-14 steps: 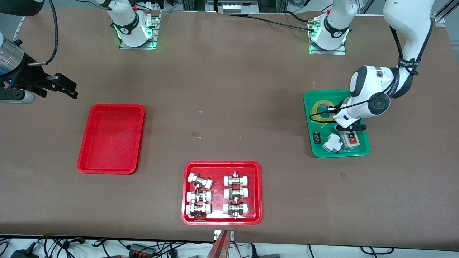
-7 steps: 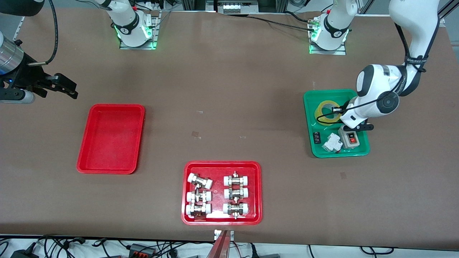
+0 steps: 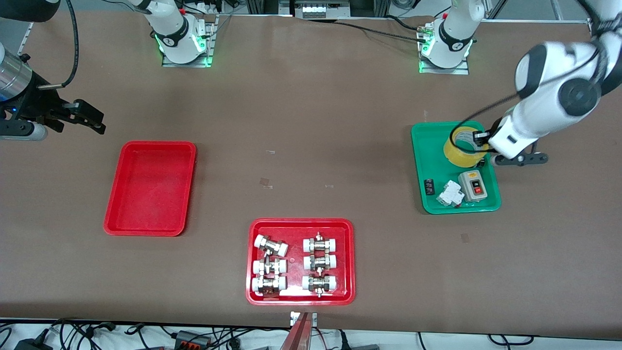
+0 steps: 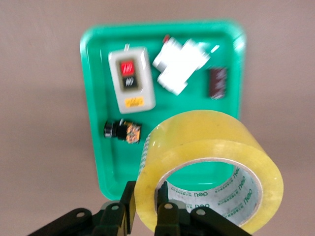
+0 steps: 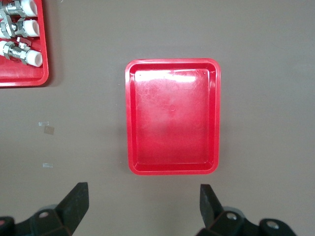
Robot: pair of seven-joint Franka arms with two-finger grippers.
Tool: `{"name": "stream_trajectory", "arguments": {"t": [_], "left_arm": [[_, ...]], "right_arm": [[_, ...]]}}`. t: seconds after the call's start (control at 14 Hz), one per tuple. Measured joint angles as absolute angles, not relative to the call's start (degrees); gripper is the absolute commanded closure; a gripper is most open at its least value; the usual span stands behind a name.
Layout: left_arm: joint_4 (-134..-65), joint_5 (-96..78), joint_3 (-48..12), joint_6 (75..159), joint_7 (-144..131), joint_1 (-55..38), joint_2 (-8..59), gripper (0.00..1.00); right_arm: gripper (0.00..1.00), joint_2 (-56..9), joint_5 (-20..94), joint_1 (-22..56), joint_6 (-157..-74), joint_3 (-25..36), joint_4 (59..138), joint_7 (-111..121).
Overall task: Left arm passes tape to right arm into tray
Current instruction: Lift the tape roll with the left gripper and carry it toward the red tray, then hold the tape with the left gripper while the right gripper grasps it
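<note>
Front view: brown tabletop point(image 3: 311, 121), arm bases at its top edge, cables along the lower edge. Left gripper point(image 3: 478, 138) holds the tape point(image 3: 464, 147) in the air over the green tray point(image 3: 423, 141); plain red tray point(image 3: 150, 187) sits toward the right arm's end. Right gripper point(image 3: 90, 119) waits over bare tabletop. Left wrist view: fingers point(image 4: 165, 216) pinch the tape's wall point(image 4: 206, 162). Right wrist view: fingers point(image 5: 78, 199) spread wide beside the red tray point(image 5: 172, 115).

Tape point(image 4: 206, 162) core, held in my left gripper point(image 4: 145, 216): printed word "deli", repeated.
Elsewhere: I read nothing.
</note>
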State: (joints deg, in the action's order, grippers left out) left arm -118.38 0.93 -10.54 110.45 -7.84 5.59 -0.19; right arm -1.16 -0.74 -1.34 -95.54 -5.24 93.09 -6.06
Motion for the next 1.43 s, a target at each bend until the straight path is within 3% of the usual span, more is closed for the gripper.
{"name": "stream_trajectory", "arguments": {"t": [0.21,0.36,0.86,1.14,1.43], "left_arm": [[-109.46,-9.31,-13.71,109.20,-8.17,4.83,-0.92,1.00],[-104.24,-13.83,-15.96,109.05,-9.75,3.64,2.06,1.00],[-83.18,-30.98,-19.15,112.76,-35.24,-7.83,28.52,1.00],[-79.09,-37.53,-19.35,121.98,-47.96,-15.17,34.87,1.00],[-78.42,-37.60,-19.35,125.94,-55.17,-19.24,35.69,1.00]], "right_arm": [[0.00,-1.21,-0.74,-1.44,-95.54,-5.05,93.10,-6.11],[0.00,-1.39,-0.74,-1.47,-95.39,-4.94,93.33,-6.11],[0.00,-2.90,-0.74,-1.85,-95.10,-4.86,94.07,-6.06],[0.00,-3.41,-0.09,-1.80,-94.22,-5.02,94.12,-6.04],[0.00,-4.49,11.25,-1.71,-92.33,-5.19,94.29,-5.62]]}}
